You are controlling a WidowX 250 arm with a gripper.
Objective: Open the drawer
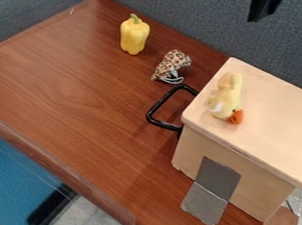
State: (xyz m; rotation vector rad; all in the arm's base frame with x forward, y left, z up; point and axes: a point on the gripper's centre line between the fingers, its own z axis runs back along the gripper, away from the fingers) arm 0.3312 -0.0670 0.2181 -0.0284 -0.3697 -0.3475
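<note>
end effector: the black gripper (235, 5) hangs at the top edge of the view, its two fingers spread wide with a gap between them. nearest, below it and to its right in the view, stands the pale wooden drawer box (281, 112). down and to the gripper's left, a leopard-print toy (171, 66) lies on the brown table (69, 86); more directly left is an upright yellow bell pepper (134, 35). well below the gripper, a plush duck (229, 94) lies on the box top; lower left, the black drawer handle (157, 110) projects from the box's side. farthest below, grey tape (215, 183) joins box and table.
</note>
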